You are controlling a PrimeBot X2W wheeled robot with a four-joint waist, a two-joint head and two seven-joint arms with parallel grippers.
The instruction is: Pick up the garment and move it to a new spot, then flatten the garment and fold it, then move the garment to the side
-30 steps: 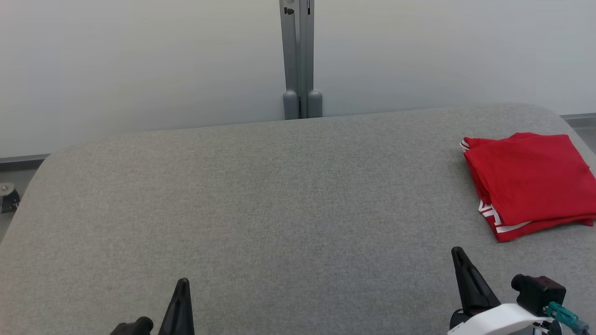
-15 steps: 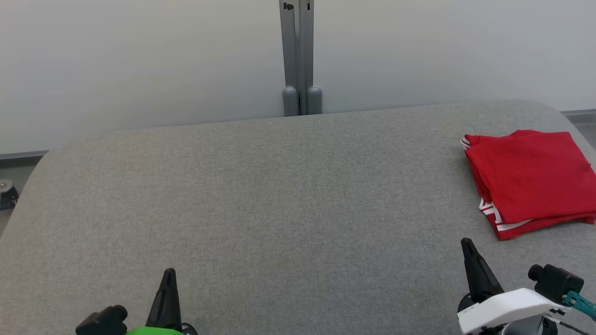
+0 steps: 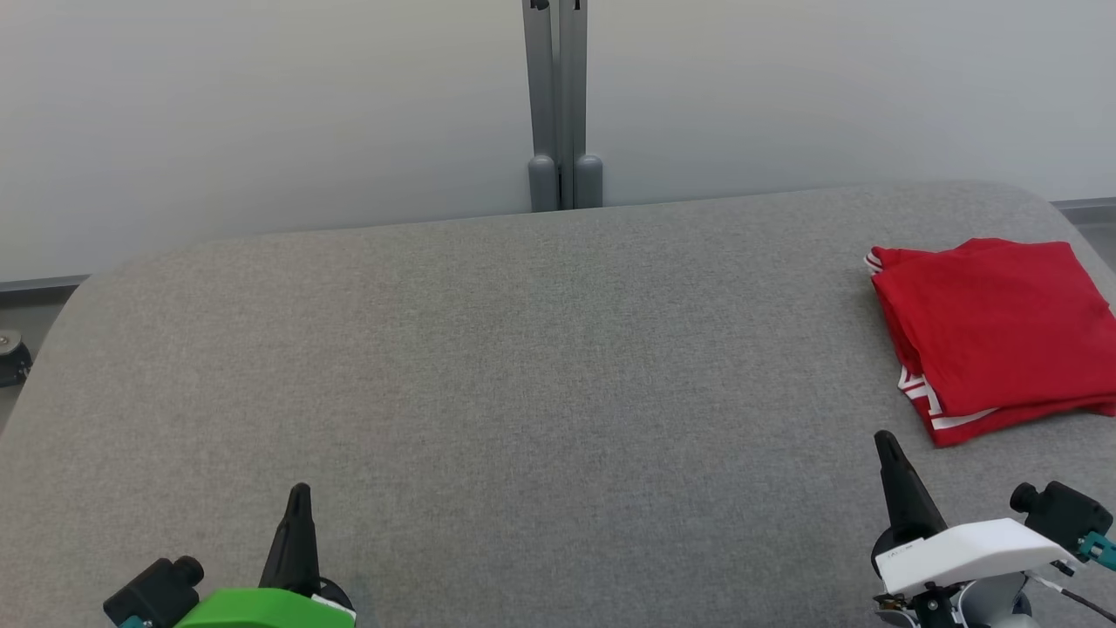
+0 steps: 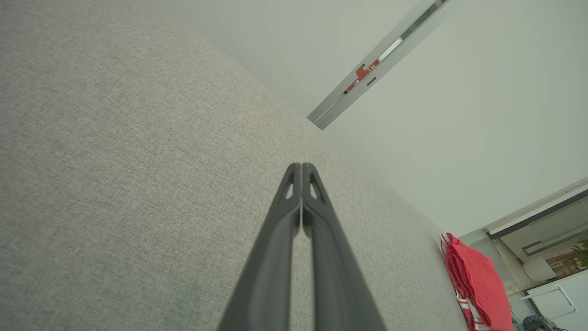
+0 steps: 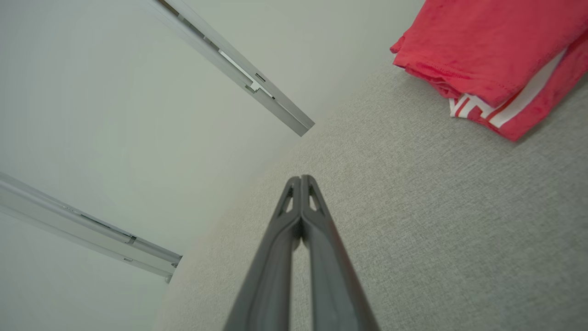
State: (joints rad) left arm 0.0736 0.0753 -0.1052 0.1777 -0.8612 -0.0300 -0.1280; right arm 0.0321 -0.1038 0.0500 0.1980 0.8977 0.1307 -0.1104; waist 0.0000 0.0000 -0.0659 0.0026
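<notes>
The red folded cloth garment with white stripe trim (image 3: 994,331) lies at the far right of the grey fabric-covered table (image 3: 523,366), close to its rounded right-hand corner. It is stacked in several flat layers, the white stripes peeking out along the near left edge. Its right side runs out of the head view, so its long axis is hard to call. From what shows, it seems to run from the far left corner toward the near right.

The right gripper (image 3: 888,445) is near the garment but well short of touching it. The garment sits ahead of this gripper and off to its right. In the right wrist view the garment (image 5: 482,41) shows at the upper right, beyond the right gripper (image 5: 301,179), whose two dark fingers are pressed together and hold nothing. The left gripper (image 3: 298,493) hangs low at the near left, far across the table from the garment. The left wrist view shows the left gripper (image 4: 301,168) likewise pinched closed and empty, with the garment (image 4: 477,285) small at the lower right.

Judging by the neat stack off to one side, the folding and the move aside look done. Any further nudge would fall to the right arm, reaching forward and rightward.

Behind the table stand a pale wall and a grey upright post (image 3: 558,105).
</notes>
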